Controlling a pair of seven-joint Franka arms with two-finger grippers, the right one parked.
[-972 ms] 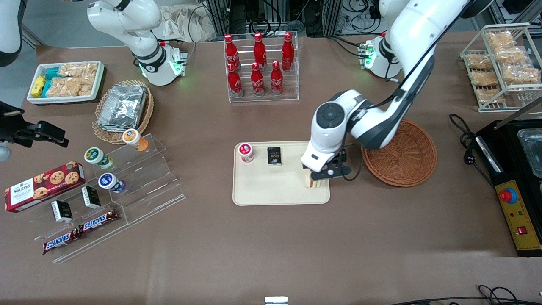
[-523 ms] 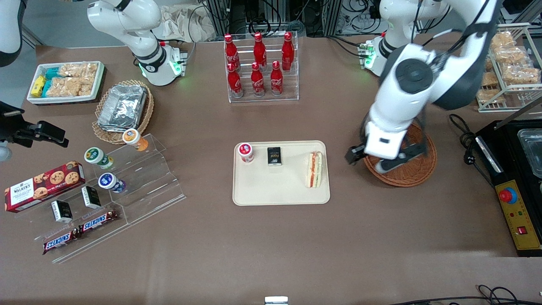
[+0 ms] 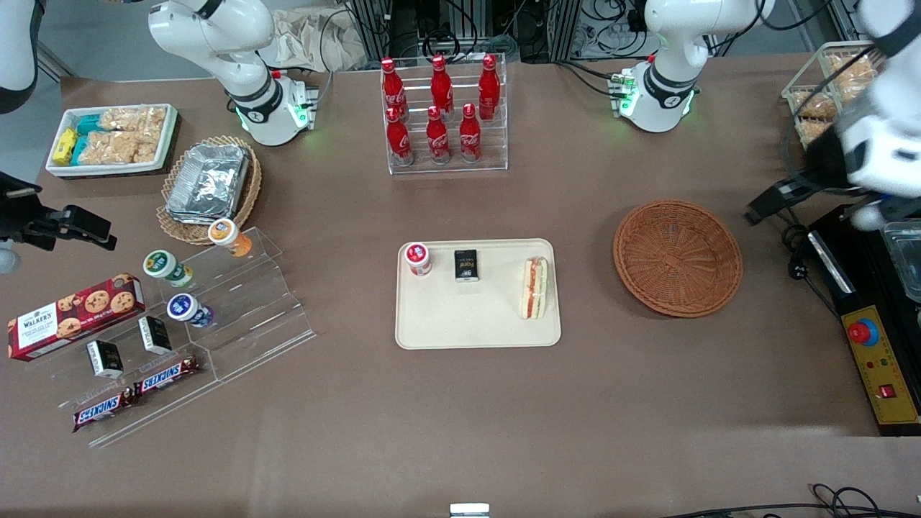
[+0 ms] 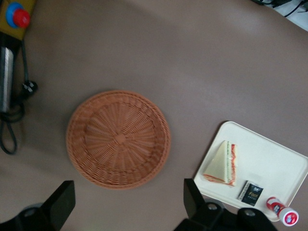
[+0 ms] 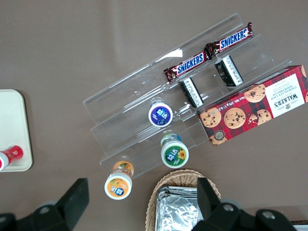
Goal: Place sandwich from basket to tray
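The sandwich [image 3: 534, 288] lies on the tray [image 3: 446, 324], at the tray's end nearest the basket [image 3: 678, 257], with its striped cut edge showing. It shares the tray with a small black packet [image 3: 466, 265] and a red-capped cup [image 3: 417, 259], both farther from the gripper than the sandwich is. The tray as a whole sits well apart from the gripper [image 3: 813, 191] and nearer the front camera.

Closer to the gripper is the round reddish-brown basket, which holds nothing; in the left wrist view the basket [image 4: 118, 138] is seen from above with its woven floor bare, and the sandwich [image 4: 221, 164] rests flat on the tray [image 4: 276, 166] beside it.

The gripper itself hangs high over the working arm's end of the table, above a coiled black cable [image 3: 790, 241] and the edge of a black control box [image 3: 874, 345]. Its fingers [image 4: 62, 202] stand wide apart and hold nothing.

Judged from this layout, the placing step is complete: the sandwich is out of the basket and on the tray, and the arm is in its retreat. The next move calls for little more than settling at a rest pose clear of the wire rack [image 3: 820, 108] near it, with no further grasp needed.
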